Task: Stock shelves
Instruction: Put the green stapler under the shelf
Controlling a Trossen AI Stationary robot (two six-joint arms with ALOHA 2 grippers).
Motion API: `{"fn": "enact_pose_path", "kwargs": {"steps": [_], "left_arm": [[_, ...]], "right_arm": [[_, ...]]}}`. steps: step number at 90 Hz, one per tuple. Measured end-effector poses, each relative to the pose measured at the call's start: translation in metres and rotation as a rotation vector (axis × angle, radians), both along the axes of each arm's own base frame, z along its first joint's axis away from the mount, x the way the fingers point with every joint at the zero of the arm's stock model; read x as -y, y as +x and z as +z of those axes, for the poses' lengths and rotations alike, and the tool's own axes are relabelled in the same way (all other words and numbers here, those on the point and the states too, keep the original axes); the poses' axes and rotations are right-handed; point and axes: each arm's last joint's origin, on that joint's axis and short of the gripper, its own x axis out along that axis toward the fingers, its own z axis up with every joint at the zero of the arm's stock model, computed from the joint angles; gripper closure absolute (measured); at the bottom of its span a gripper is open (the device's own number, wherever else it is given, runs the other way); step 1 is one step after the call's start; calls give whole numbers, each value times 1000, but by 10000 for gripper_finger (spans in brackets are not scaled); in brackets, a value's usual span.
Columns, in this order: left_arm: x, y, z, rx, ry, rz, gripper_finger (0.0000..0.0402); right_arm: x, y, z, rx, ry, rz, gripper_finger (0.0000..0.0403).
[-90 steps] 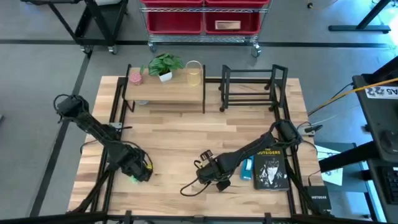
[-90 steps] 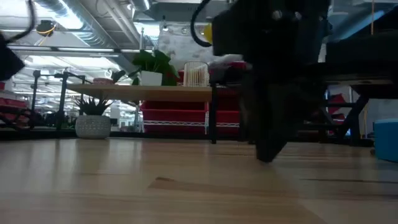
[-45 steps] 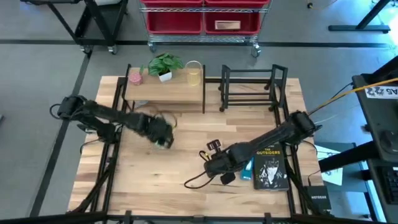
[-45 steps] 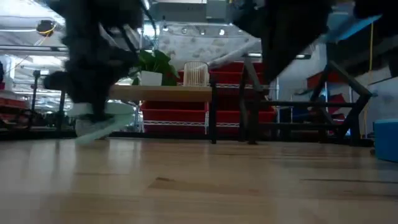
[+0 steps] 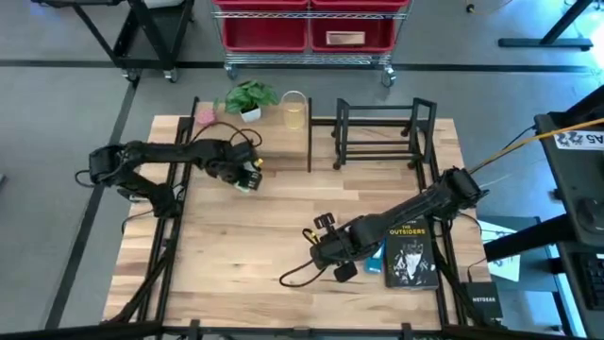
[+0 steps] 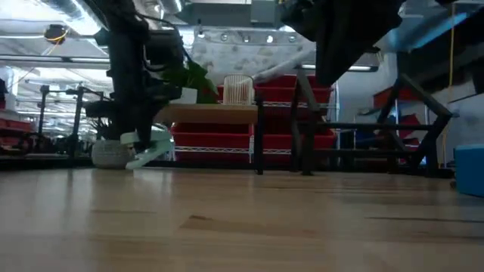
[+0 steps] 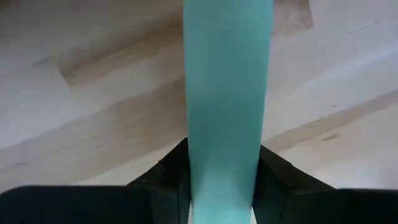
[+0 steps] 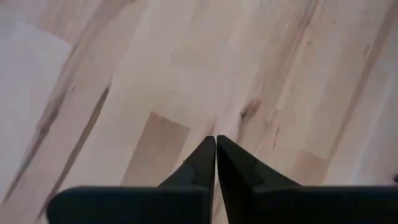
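Observation:
A flat teal object (image 7: 227, 81) is held in my left gripper (image 5: 247, 176), just in front of the near edge of the wood-topped shelf (image 5: 269, 142). In the low view the object (image 6: 149, 151) hangs tilted below that gripper, close above the table. The black book rack (image 5: 382, 132) stands to the right of the wood-topped shelf at the far edge. My right gripper (image 5: 321, 247) is shut on nothing above the bare wood of the near middle of the table; its wrist view shows the fingertips (image 8: 216, 144) together. My left gripper pinches the teal object between its two fingers (image 7: 176, 163), one on each long side edge, at the object's upper end (image 7: 222, 177). The fingers point down. The object reaches on past the fingertips and hangs tilted below them (image 6: 140, 159); whether its lower end touches the table I cannot tell.
On the wood-topped shelf stand a potted plant (image 5: 249, 98), a pink thing (image 5: 205, 116) and a pale glass (image 5: 294, 111). A black book (image 5: 412, 255) and a blue thing (image 5: 375, 255) lie near the right edge. A cart with red bins (image 5: 307, 33) stands beyond the table.
My left gripper has carried the teal object from the near left of the table toward the far edge, up to the front of the wood-topped shelf. My right gripper has risen off the table and shifted slightly right, then held still.

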Motion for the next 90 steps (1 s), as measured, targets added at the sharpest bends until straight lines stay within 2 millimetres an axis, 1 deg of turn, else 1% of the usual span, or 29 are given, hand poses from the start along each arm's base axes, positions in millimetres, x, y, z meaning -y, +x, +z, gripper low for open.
{"fn": "enact_pose_path", "kwargs": {"steps": [7,41,48,71,79,90], "left_arm": [[0,1,0,5,5,3,304],[11,7,-1,1,33,-28,296],[11,7,-1,2,30,-23,284],[11,7,-1,3,30,-17,219],[11,7,-1,2,30,-18,208],[16,6,2,4,41,-31,205]], "right_arm": [[0,1,0,6,3,-1,403],[-1,2,0,17,9,-3,403],[-1,2,1,25,13,-4,403],[-1,2,1,25,15,-7,403],[-1,2,1,25,15,-9,403],[-1,2,0,25,21,-24,403]]}}
